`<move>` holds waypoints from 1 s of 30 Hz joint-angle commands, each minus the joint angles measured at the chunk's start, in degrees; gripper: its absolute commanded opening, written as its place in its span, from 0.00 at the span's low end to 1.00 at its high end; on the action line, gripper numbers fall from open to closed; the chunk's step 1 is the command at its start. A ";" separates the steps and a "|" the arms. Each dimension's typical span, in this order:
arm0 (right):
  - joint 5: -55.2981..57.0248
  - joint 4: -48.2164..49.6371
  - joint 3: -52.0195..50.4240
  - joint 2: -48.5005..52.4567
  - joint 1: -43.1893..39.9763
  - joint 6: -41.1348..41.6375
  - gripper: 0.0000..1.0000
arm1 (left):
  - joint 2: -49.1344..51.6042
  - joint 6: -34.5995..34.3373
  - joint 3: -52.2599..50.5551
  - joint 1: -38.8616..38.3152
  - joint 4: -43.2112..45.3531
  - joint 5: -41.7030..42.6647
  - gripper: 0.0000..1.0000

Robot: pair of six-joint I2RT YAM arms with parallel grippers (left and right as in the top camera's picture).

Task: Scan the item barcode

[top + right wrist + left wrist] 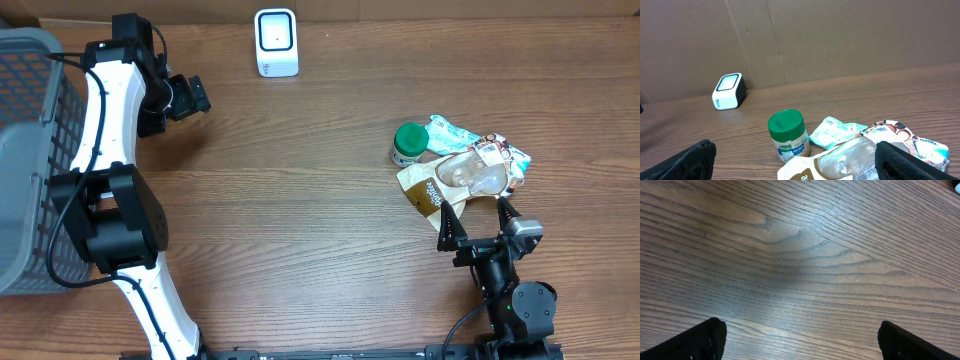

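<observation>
A pile of items lies at the right of the table: a green-lidded jar (408, 143) (786, 135), a teal packet (447, 133) (835, 132), a clear and brown pouch (450, 182) (840, 162) and a patterned packet (505, 155) (905, 137). No barcode can be made out. The white scanner (276, 42) (729, 91) stands at the table's far edge. My right gripper (476, 222) (796, 152) is open just in front of the pouch, holding nothing. My left gripper (188, 97) (801, 330) is open over bare wood at the far left, well away from the items.
A grey mesh basket (25, 150) stands along the left edge, beside the left arm. A brown cardboard wall (815, 35) rises behind the scanner. Bare wooden tabletop (300, 190) lies between the two arms.
</observation>
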 commanded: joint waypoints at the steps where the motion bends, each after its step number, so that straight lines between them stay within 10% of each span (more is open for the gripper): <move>1: -0.35 0.31 -0.59 -0.68 -0.22 -0.22 1.00 | 0.59 -0.39 0.81 -0.39 0.07 -0.20 1.00; 30: -0.35 0.31 -0.59 -0.63 -0.22 -0.24 1.00 | -1.79 -0.39 0.76 -1.27 0.07 -0.22 1.00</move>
